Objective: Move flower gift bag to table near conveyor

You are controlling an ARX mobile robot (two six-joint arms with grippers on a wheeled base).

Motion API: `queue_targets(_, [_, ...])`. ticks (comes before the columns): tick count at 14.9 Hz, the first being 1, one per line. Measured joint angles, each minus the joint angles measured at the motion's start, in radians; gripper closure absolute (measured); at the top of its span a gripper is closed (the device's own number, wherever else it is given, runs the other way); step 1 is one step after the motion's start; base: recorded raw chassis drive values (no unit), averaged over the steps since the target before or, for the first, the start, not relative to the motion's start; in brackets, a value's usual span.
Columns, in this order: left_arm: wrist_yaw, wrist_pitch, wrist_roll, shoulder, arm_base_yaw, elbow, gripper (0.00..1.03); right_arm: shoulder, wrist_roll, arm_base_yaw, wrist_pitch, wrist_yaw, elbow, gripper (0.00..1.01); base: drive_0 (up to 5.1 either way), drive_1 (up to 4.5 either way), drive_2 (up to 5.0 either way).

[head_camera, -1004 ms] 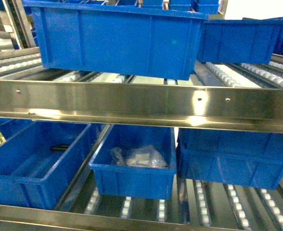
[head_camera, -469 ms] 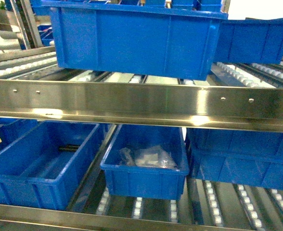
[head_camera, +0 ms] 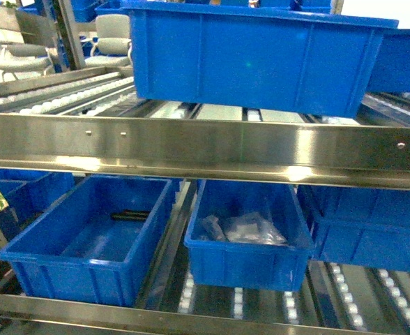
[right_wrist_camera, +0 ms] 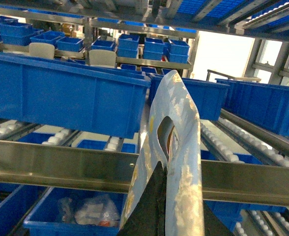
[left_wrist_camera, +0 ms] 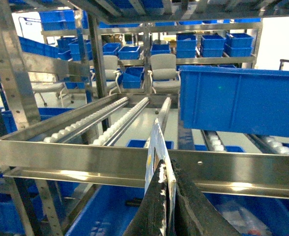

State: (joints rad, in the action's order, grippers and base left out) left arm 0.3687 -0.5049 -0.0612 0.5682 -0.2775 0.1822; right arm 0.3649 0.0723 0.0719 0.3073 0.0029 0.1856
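Both grippers, left [left_wrist_camera: 168,196] and right [right_wrist_camera: 166,206], pinch the bag's [right_wrist_camera: 176,147] edge, holding it aloft before the conveyor [head_camera: 205,150] with its blue bins [head_camera: 254,52]. No table shows, so carrying and setting down seem left.

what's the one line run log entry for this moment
phase: carrying | left gripper: shut on gift bag | right gripper: shut on gift bag | facing: conveyor | table: not in view
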Motion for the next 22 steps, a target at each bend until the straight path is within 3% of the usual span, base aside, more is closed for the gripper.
queue_targets(22, [0.0,0.002,0.0,0.0,0.0,0.0,1.01,0.0,0.0,0.0,0.0,0.0,0.0,0.99,-4.9,2.45,2.5])
